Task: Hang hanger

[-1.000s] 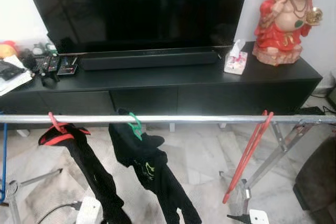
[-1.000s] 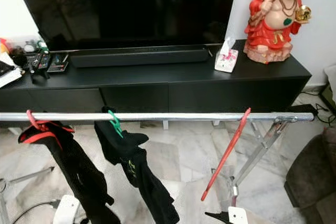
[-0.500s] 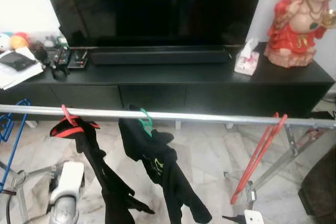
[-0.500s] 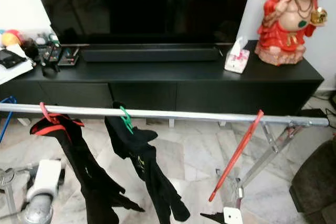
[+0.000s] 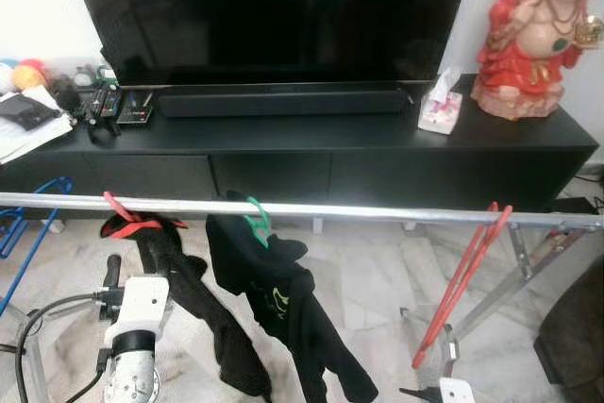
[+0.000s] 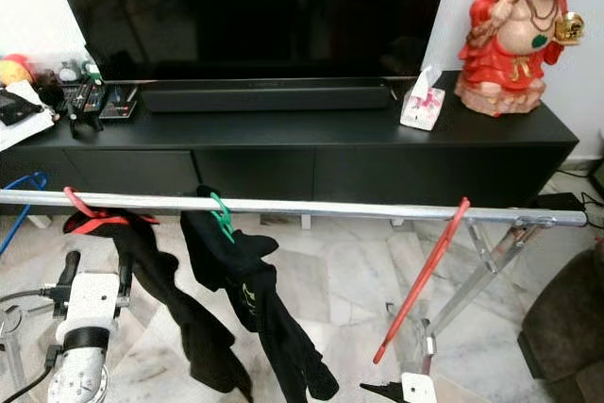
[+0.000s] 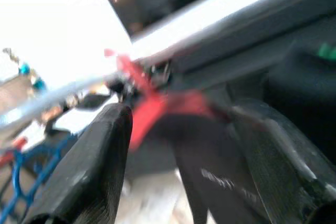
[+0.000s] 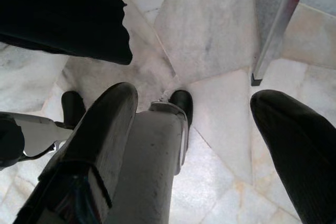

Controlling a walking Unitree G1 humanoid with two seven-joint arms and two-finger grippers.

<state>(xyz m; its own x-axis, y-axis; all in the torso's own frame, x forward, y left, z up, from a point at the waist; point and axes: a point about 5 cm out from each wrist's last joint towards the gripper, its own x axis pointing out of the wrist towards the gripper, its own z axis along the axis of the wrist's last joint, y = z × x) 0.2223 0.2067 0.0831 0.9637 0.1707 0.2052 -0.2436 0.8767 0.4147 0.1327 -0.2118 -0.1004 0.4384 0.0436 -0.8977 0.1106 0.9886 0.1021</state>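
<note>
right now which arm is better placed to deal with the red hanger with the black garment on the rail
Left. The left gripper is raised just under the red hanger on the rail, fingers open toward it in the left wrist view. The right gripper hangs low, pointing at the floor.

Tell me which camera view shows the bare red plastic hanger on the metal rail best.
The right eye view: the bare red plastic hanger hangs whole from the metal rail, slanting down towards the floor. The left eye view shows the same hanger nearer the frame's edge. The left wrist view shows another red hanger, blurred.
</note>
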